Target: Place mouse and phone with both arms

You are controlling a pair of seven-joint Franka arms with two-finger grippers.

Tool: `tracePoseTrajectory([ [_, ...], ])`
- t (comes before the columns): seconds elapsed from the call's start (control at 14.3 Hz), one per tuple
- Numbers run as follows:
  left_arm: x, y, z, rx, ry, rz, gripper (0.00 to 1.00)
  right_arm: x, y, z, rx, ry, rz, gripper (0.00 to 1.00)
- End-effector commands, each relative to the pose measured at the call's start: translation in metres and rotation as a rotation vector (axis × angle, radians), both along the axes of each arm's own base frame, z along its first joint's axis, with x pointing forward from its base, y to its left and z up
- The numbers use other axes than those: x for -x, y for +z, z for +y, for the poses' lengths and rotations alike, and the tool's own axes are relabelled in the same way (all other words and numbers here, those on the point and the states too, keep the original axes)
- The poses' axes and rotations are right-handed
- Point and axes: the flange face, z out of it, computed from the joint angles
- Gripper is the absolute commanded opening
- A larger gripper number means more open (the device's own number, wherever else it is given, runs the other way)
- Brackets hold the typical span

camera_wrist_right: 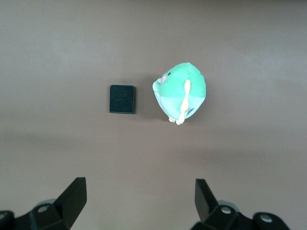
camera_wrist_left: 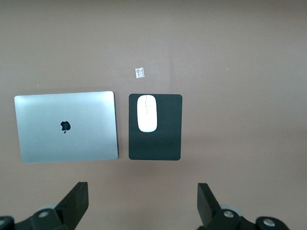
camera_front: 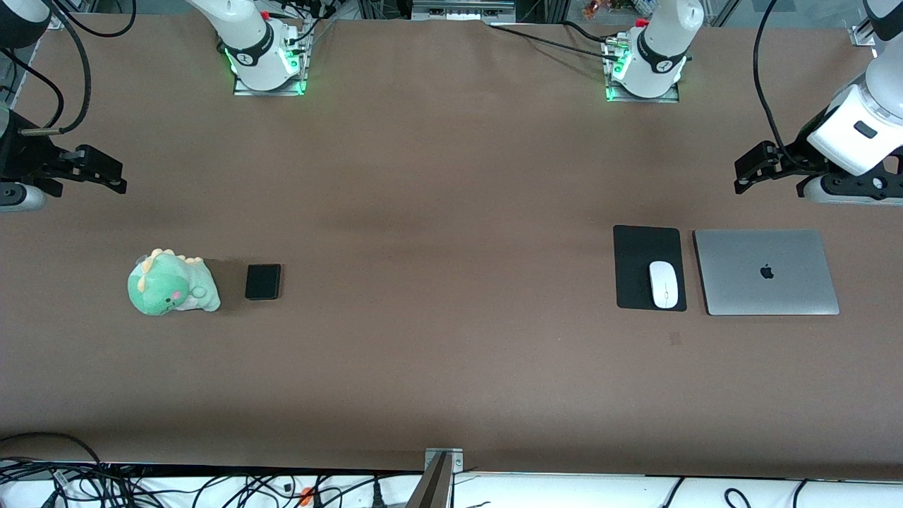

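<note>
The white mouse [camera_front: 664, 284] lies on a black mouse pad [camera_front: 638, 261] toward the left arm's end of the table; both show in the left wrist view, mouse [camera_wrist_left: 147, 113] on pad [camera_wrist_left: 165, 139]. The black phone [camera_front: 263, 281] lies flat toward the right arm's end, beside a green plush dinosaur; it also shows in the right wrist view [camera_wrist_right: 122, 98]. My left gripper [camera_front: 749, 169] is open and empty, up in the air over bare table near the laptop's end [camera_wrist_left: 142, 201]. My right gripper [camera_front: 102, 173] is open and empty, raised over bare table at the other end [camera_wrist_right: 140, 199].
A closed silver laptop [camera_front: 767, 271] lies beside the mouse pad, also in the left wrist view [camera_wrist_left: 66, 126]. A green plush dinosaur [camera_front: 171, 283] sits beside the phone, also in the right wrist view [camera_wrist_right: 182, 92]. A small mark [camera_front: 675, 339] lies on the brown table nearer the camera than the pad.
</note>
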Motion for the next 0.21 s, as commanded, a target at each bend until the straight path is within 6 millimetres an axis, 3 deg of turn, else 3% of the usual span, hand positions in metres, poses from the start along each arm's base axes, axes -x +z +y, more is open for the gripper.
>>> tracePoseTrajectory([
  [0.0, -0.0002, 0.0046, 0.0015, 0.004, -0.004, -0.001, 1.0, -0.0059, 0.0035, 0.0006, 0.017, 0.001, -0.013, 1.0],
  [0.14, -0.0002, 0.0046, 0.0015, 0.004, -0.004, -0.001, 1.0, -0.0057, 0.0034, 0.0006, 0.017, 0.001, -0.012, 1.0],
])
